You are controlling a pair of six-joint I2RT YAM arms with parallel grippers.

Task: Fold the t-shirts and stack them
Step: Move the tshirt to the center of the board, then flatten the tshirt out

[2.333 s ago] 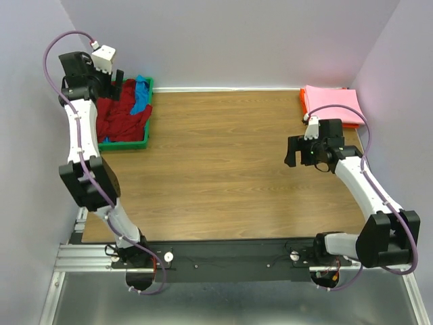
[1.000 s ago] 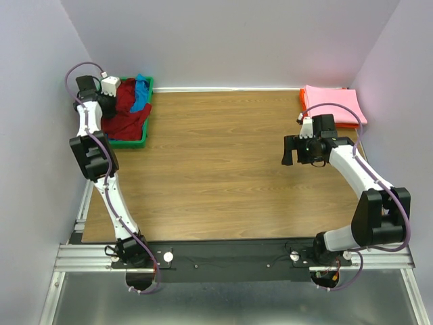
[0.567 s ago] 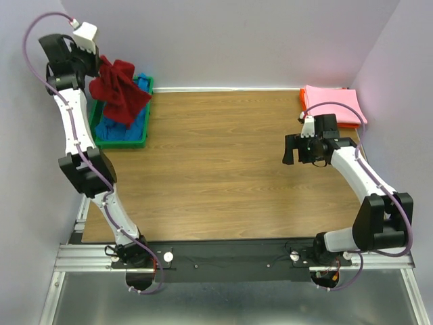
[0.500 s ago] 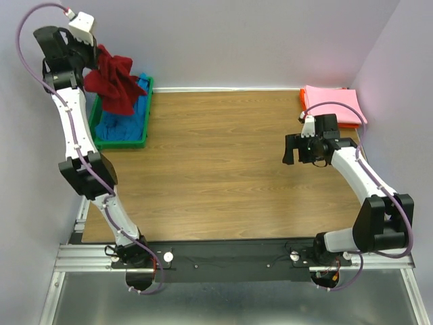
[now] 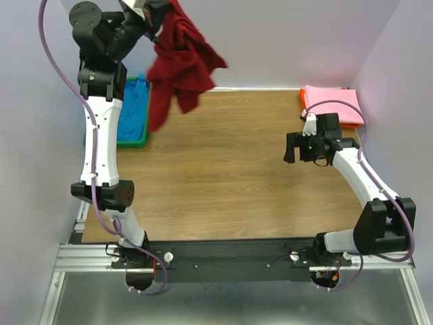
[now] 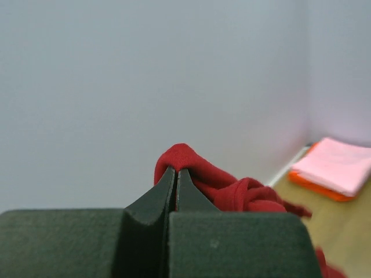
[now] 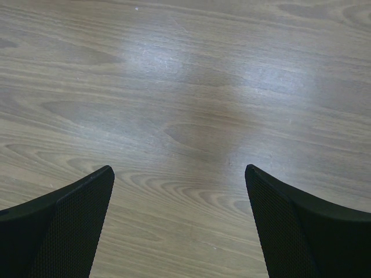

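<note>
High over the table's back left, my left gripper (image 5: 160, 9) is shut on a fold of the dark red t-shirt (image 5: 180, 62), which hangs bunched below it, clear of the bin. In the left wrist view the closed fingertips (image 6: 175, 172) pinch that red cloth (image 6: 232, 194). The bright blue t-shirt (image 5: 132, 108) lies crumpled in the green bin (image 5: 130, 143). The light pink t-shirt (image 5: 331, 103) lies folded on the orange tray (image 5: 302, 101) at the back right. My right gripper (image 5: 291, 149) hovers open over bare wood (image 7: 185, 104), its fingers (image 7: 69, 220) wide apart with nothing between them.
Purple walls close in the table on the left, back and right. The pink t-shirt (image 6: 337, 165) and orange tray (image 6: 310, 184) also show in the left wrist view. The wooden tabletop (image 5: 216, 169) lies between the bin and the tray.
My left arm has pulled the dark red t-shirt out of the bin, raised it high and swung it right, uncovering the blue one. The right arm has barely moved.
</note>
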